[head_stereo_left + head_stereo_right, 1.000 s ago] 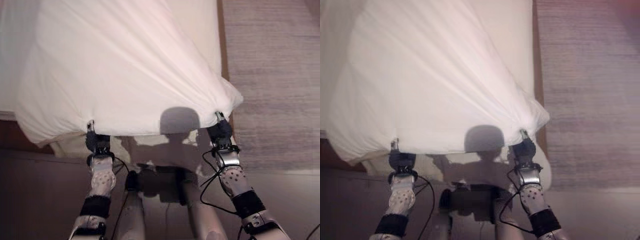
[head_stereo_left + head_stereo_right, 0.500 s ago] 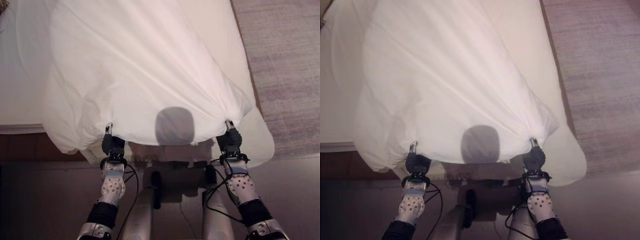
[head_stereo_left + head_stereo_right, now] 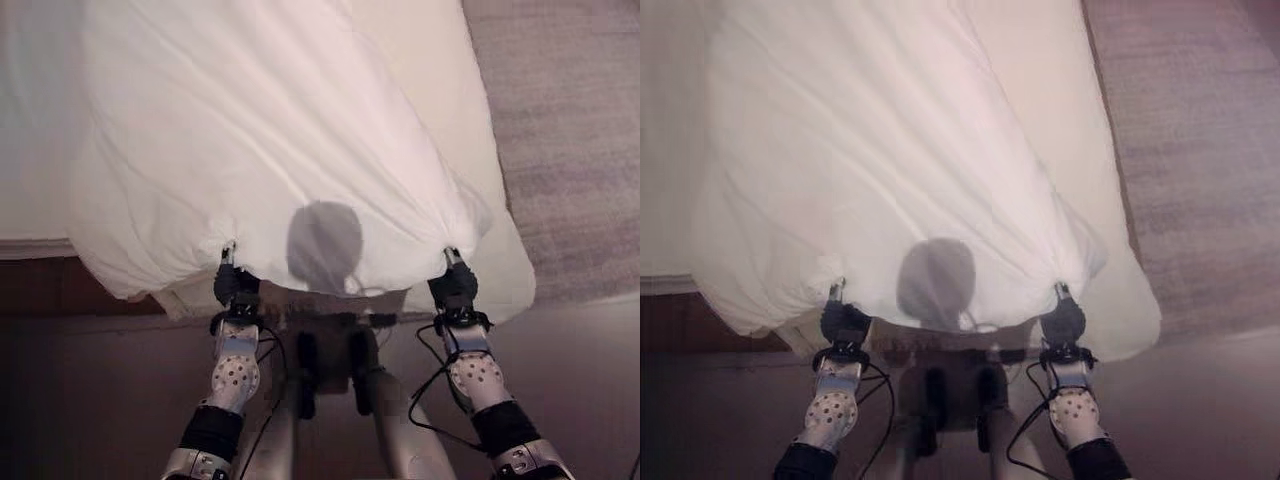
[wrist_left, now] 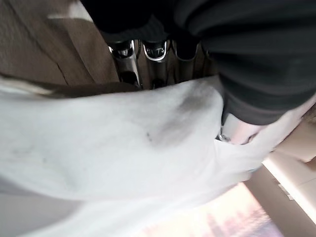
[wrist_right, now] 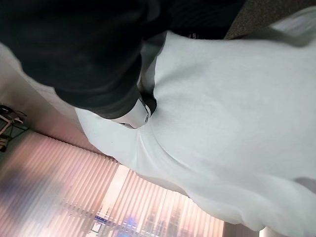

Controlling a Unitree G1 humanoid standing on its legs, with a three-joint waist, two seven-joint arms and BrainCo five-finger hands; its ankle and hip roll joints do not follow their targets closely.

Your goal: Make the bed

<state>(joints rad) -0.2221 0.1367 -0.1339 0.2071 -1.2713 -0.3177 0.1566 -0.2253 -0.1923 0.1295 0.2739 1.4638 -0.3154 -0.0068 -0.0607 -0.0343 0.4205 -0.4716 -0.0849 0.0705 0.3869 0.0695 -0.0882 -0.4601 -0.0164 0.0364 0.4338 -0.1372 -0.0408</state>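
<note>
A white duvet [image 3: 260, 150] hangs bunched over the near end of the bed [image 3: 450, 70], its lower edge lifted off the mattress. My left hand [image 3: 235, 285] grips that edge at the near left, fingers curled into the cloth [image 4: 123, 143]. My right hand [image 3: 455, 285] holds the same edge at the near right, where the fabric gathers into folds [image 5: 222, 123]. Between the two hands the duvet's edge sags slightly.
The bed's cream sheet [image 3: 520, 270] shows past the duvet at the right corner. A grey carpet [image 3: 570, 120] lies to the right of the bed. Dark wooden floor [image 3: 80, 400] lies in front of the bed, and a brown bed base [image 3: 50, 285] shows at the left.
The camera has shifted, so the bed sits differently in view. Both hands keep their hold on the duvet's edge and now stand slightly closer in and level with each other.
</note>
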